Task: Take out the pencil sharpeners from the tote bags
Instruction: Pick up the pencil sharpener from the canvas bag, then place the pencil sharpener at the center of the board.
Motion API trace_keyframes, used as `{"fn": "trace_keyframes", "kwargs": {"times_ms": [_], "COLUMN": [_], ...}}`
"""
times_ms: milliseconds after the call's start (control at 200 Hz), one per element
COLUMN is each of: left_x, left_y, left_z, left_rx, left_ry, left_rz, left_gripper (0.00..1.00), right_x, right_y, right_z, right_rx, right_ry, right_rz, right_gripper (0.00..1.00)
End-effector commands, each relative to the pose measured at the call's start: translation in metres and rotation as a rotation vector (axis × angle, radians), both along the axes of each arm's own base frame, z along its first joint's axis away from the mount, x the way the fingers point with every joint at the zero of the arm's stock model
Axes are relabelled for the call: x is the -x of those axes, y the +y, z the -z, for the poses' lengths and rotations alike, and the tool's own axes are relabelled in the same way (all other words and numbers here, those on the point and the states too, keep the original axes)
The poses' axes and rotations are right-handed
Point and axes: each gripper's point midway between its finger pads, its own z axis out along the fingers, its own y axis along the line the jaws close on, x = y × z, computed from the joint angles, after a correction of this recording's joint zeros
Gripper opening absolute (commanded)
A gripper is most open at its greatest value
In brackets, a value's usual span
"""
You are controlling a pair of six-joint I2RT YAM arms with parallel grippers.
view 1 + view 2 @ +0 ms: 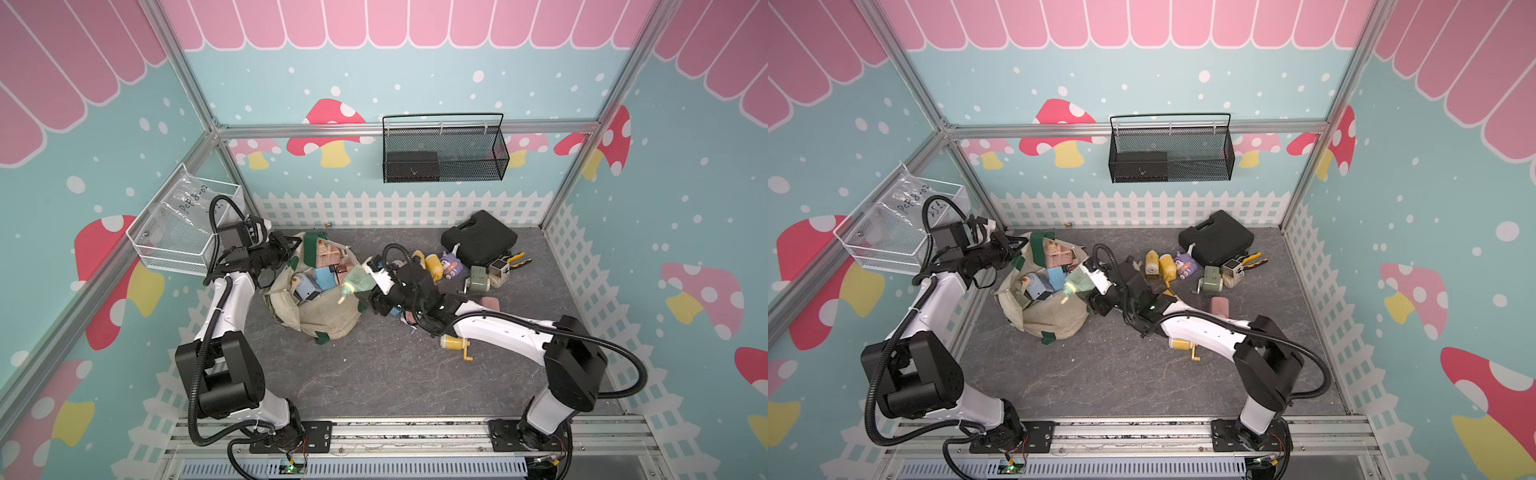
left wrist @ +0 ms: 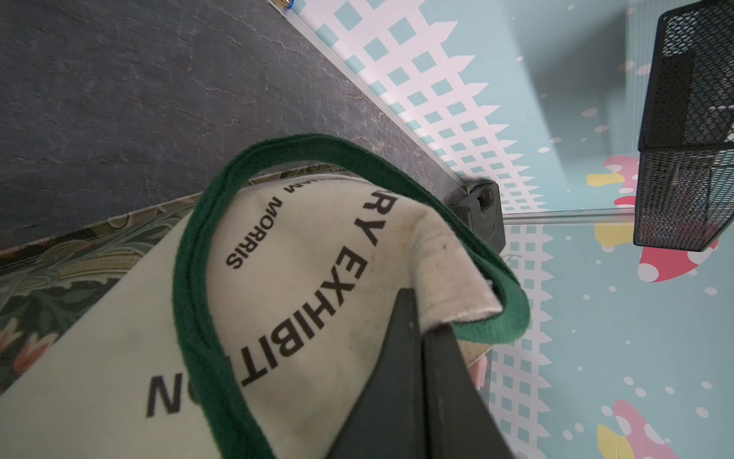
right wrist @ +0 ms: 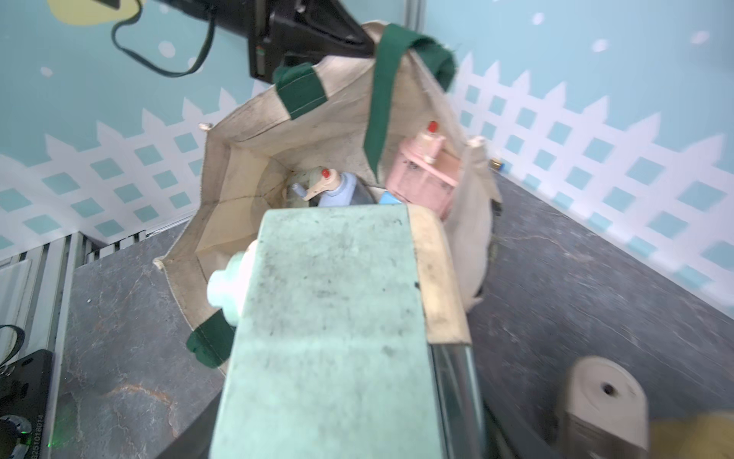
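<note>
Green sharpener held just above the bag

Your left claw (image 2: 422, 318) is pressed tight on the rim of the tote bag (image 1: 328, 318), near the back left corner of the bench (image 1: 374, 374). Your right claw (image 1: 370, 279) pinches a green sharpener (image 1: 356, 283) over the bag's mouth. Some sharpeners (image 1: 451, 266) lie near the back right corner. Pink and blue ones (image 1: 325, 277) are left inside.

tote bag (image 2: 119, 357) print, just beside left gripper (image 2: 423, 314) pinch: "EXHIBITI_N" (strap (image 2: 194, 318) over one letter), "MORRIS", fragment "RY" | plastic bag (image 1: 189, 203) in white wire basket (image 1: 166, 257), near left gripper, away from tote: handwritten "PCF-8-02", second line illegible | black housing (image 3: 24, 389) in right wrist view: "251018014", faint
</note>
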Motion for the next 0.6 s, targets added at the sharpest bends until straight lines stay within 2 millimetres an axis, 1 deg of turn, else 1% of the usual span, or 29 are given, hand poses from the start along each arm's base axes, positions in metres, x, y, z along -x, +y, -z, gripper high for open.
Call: {"fn": "trace_keyframes", "kwargs": {"times_ms": [0, 120, 210, 295, 440, 505, 595], "left_x": [0.0, 0.0, -0.001, 0.0, 0.0, 0.0, 0.0], "left_y": [-0.002, -0.001, -0.001, -0.001, -0.002, -0.002, -0.002], "left_z": [-0.003, -0.002, -0.002, -0.002, -0.002, -0.002, -0.002], "left_rx": [0.009, 0.009, 0.007, 0.004, 0.004, 0.006, 0.006], "left_ry": [-0.014, -0.011, -0.012, -0.011, -0.01, -0.009, -0.008], "left_rz": [0.01, 0.009, 0.009, 0.01, 0.01, 0.01, 0.01], "left_gripper": [0.0, 0.0, 0.0, 0.0, 0.0, 0.0, 0.0], "right_x": [-0.015, -0.024, -0.029, -0.035, -0.036, -0.033, -0.028], "right_y": [-0.049, -0.112, -0.156, -0.204, -0.283, -0.309, -0.339], "right_z": [-0.017, -0.01, 0.001, 0.015, 0.036, 0.042, 0.052], "right_rx": [-0.061, -0.076, -0.068, -0.069, -0.092, -0.115, -0.142], "right_ry": [-0.021, -0.006, 0.011, 0.056, 0.108, 0.126, 0.148], "right_rz": [0.117, 0.252, 0.36, 0.5, 0.72, 0.786, 0.873], "right_gripper": [0.52, 0.52, 0.52, 0.52, 0.51, 0.51, 0.5]}}
